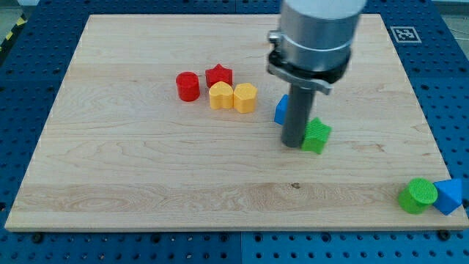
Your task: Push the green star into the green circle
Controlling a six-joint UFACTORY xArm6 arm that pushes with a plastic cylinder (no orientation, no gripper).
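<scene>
Left of my tip [294, 144]: red cylinder [187, 86], red star [218, 75], two yellow blocks [233, 96]; blue block [281, 109] just behind the rod; no claw on this rig; green star [316, 136] touching my tip's right side; green circle [418, 195] well apart at the surface [146, 183] edge, beside another blue block [450, 196].

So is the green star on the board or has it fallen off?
On the board. The green star sits flat on the wooden board, touching my tip, far from the green circle near the edge.
</scene>
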